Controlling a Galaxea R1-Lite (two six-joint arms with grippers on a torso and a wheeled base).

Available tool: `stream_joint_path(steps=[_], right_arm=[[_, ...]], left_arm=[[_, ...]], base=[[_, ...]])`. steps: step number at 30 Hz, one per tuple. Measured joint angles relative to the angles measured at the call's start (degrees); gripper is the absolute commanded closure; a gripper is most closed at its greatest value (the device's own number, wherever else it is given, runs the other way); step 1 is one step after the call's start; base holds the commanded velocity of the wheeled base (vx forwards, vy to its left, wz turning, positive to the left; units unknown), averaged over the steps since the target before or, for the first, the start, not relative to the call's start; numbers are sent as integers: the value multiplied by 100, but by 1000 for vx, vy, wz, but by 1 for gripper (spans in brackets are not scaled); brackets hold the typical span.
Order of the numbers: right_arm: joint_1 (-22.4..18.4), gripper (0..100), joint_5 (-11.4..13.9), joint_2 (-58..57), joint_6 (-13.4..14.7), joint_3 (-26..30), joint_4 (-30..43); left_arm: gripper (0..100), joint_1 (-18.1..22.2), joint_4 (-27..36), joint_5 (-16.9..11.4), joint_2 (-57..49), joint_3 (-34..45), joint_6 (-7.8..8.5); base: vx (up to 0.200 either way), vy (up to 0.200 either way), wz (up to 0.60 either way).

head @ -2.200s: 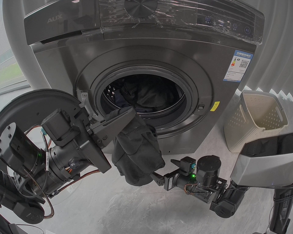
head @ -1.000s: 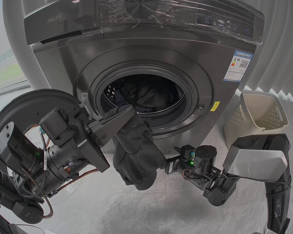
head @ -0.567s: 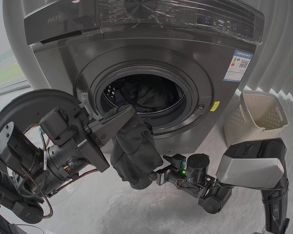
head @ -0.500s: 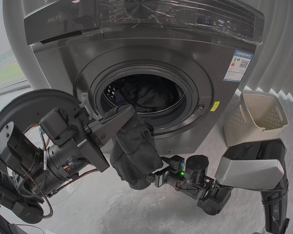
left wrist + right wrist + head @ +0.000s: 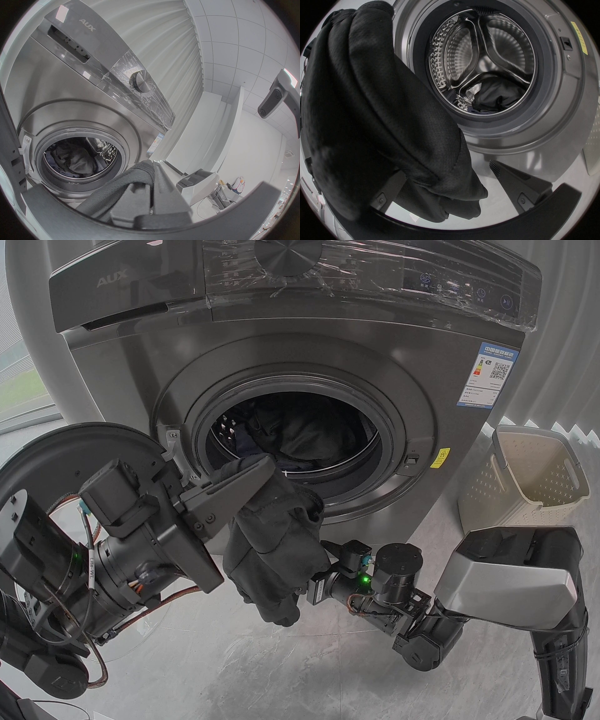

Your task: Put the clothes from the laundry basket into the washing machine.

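The grey metal front-loading washing machine (image 5: 400, 490) stands with its round dark door (image 5: 69, 452) swung open, and dark clothes (image 5: 306, 434) already lie in the drum. The cream perforated plastic laundry basket (image 5: 494, 509) beside it looks empty. The black mesh garment (image 5: 275, 534) hangs just before the opening, mostly below its rim. The left tool (image 5: 250, 480) is clenched on the garment's upper edge. The right tool (image 5: 450, 172), its jaws spread, has moved sideways under the hanging part in the last second, with the cloth bunched about as high as before. I judge this prepares for pushing what seems the last garment into the drum.
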Motion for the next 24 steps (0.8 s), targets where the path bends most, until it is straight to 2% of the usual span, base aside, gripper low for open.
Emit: stream_joint_path(steps=[2, 3, 9, 15, 24], right_arm=[[-11, 0, -21, 30, -9, -87, 0], [-12, 100, -27, 44, -9, -116, 2], [-34, 100, -33, 85, -9, -271, -6], [-107, 100, -44, -20, -9, -158, -6], [-417, 100, -43, -794, -116, 770, 33]], left_arm=[[100, 0, 0, 0, 0, 0, 0], [100, 0, 0, 0, -2, 0, 0], [100, 0, 0, 2, -2, 6, 0], [100, 6, -2, 4, -2, 6, -2], [100, 257, -2, -49, -5, -46, -18]], base=[[0, 0, 0], [0, 0, 0], [0, 0, 0], [0, 0, 0], [0, 0, 0]])
